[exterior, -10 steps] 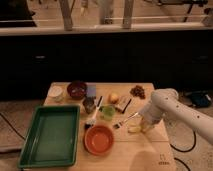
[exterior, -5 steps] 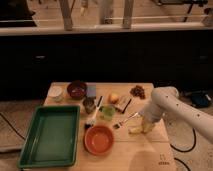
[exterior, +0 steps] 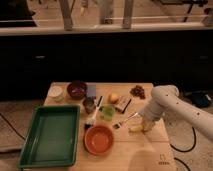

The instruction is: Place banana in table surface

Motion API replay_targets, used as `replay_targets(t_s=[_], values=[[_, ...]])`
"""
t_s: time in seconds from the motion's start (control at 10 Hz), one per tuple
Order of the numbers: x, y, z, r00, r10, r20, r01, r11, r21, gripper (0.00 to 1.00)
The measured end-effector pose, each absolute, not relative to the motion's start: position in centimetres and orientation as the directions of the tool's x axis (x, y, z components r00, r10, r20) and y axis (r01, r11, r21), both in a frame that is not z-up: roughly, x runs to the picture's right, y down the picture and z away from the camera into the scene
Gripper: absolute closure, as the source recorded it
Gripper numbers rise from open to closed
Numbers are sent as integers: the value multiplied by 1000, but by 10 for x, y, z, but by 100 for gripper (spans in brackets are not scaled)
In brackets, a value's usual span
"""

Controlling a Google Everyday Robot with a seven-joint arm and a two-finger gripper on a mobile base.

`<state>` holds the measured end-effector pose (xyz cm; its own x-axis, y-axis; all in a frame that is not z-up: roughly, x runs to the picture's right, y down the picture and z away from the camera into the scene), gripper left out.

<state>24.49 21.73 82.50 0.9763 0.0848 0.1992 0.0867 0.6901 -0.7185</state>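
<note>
We see the banana, small, pale yellow and slightly curved, apparently lying on its side on the table surface near the right edge. The gripper is at its right end. The tabletop is light tan wood, rectangular, with a small dark logo near one corner.
</note>
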Motion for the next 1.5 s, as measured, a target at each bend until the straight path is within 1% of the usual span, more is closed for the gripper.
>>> replay_targets(t_s=[0.5, 0.8, 1.1, 1.5], values=[[248, 173, 796, 976, 54, 211, 110, 714, -692, 100], [244, 140, 767, 974, 15, 225, 146, 718, -681, 100], [234, 126, 747, 971, -37, 237, 193, 709, -678, 100], [231, 124, 734, 967, -61, 246, 216, 704, -677, 100]])
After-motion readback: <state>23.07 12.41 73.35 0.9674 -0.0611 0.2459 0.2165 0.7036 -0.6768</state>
